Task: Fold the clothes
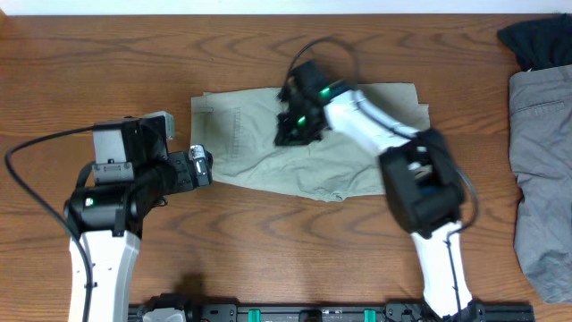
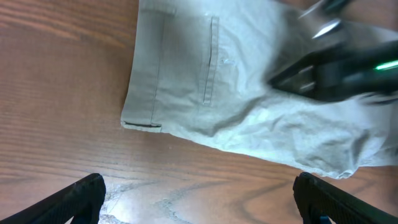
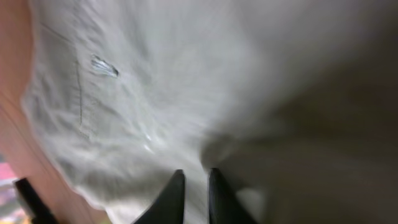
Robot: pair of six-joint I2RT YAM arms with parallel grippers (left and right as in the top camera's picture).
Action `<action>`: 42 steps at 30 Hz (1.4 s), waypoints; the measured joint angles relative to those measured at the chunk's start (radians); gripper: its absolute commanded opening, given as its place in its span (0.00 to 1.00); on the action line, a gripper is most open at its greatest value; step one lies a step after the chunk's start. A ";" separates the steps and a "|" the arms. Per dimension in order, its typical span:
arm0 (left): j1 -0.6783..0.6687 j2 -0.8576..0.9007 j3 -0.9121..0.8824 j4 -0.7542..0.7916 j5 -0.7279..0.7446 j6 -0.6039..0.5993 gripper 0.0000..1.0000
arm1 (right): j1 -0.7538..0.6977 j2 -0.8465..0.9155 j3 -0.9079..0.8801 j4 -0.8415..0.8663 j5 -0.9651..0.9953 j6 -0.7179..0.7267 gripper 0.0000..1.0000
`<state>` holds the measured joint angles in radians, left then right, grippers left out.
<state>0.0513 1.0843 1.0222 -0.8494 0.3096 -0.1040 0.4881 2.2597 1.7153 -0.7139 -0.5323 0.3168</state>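
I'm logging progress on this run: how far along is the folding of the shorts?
Done: the shorts lie flat and seem folded once lengthwise, leg over leg. In hand: the right gripper sits over their middle, jaws nearly together; any pinch on cloth is unclear. The left gripper hovers open by the waistband. Left: the fold across, waistband toward hems, since they lie at full length.

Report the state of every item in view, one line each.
shorts, spread flat on the table, slightly rumpled.
left gripper, fingers wide open, empty, beside the shorts.
right gripper, fingers nearly together, down on the shorts; grip unclear.
grey garment, lying loose at the table's right side.
black garment, bunched beyond the grey one.
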 measured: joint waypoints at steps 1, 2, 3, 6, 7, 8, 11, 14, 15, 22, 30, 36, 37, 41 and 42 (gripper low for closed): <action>0.000 0.019 0.000 0.000 -0.002 0.000 0.98 | -0.027 -0.032 0.000 -0.011 0.011 -0.037 0.22; 0.000 0.040 0.000 0.000 -0.002 0.000 0.98 | -0.053 -0.069 0.000 -0.024 0.023 -0.067 0.27; 0.000 0.061 0.000 0.000 -0.002 0.000 0.98 | -0.078 -0.103 0.000 -0.040 0.038 -0.088 0.32; 0.000 0.139 0.000 0.000 -0.003 0.000 0.98 | -0.163 -0.217 0.001 -0.105 0.108 -0.137 0.41; 0.000 0.160 0.000 0.000 -0.002 0.000 0.98 | -0.190 -0.241 0.002 -0.123 0.129 -0.141 0.44; 0.000 0.186 0.000 0.000 -0.002 0.000 0.98 | -0.221 -0.264 0.003 -0.138 0.151 -0.144 0.46; 0.000 0.228 0.000 0.000 -0.002 0.000 0.98 | -0.322 -0.285 0.006 -0.170 0.190 -0.141 0.47; 0.000 0.248 0.000 0.000 -0.002 0.000 0.98 | -0.431 -0.266 0.005 -0.211 0.213 -0.136 0.48; 0.000 0.248 0.000 0.000 -0.002 0.000 0.98 | -0.465 -0.258 0.005 -0.222 0.218 -0.134 0.48; 0.000 0.248 0.000 0.000 -0.002 0.000 0.98 | -0.658 -0.237 -0.013 -0.278 0.243 -0.135 0.54; 0.000 0.248 0.000 0.001 -0.003 0.000 0.98 | -0.701 -0.237 -0.102 -0.195 0.242 -0.143 0.55; 0.000 0.248 0.000 0.000 -0.003 0.000 0.98 | -0.683 -0.231 -0.239 -0.062 0.255 -0.124 0.54; 0.000 0.248 0.000 0.000 -0.002 0.000 0.98 | -0.678 -0.227 -0.258 -0.042 0.261 -0.118 0.54; 0.000 0.248 0.000 0.000 -0.002 0.000 0.98 | -0.662 -0.219 -0.320 0.008 0.264 -0.107 0.55; 0.000 0.248 0.000 0.000 -0.002 0.000 0.98 | -0.660 -0.219 -0.331 0.015 0.264 -0.106 0.54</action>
<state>0.0513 1.3323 1.0222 -0.8490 0.3073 -0.1040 -0.1715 2.0403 1.3842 -0.6987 -0.2684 0.2108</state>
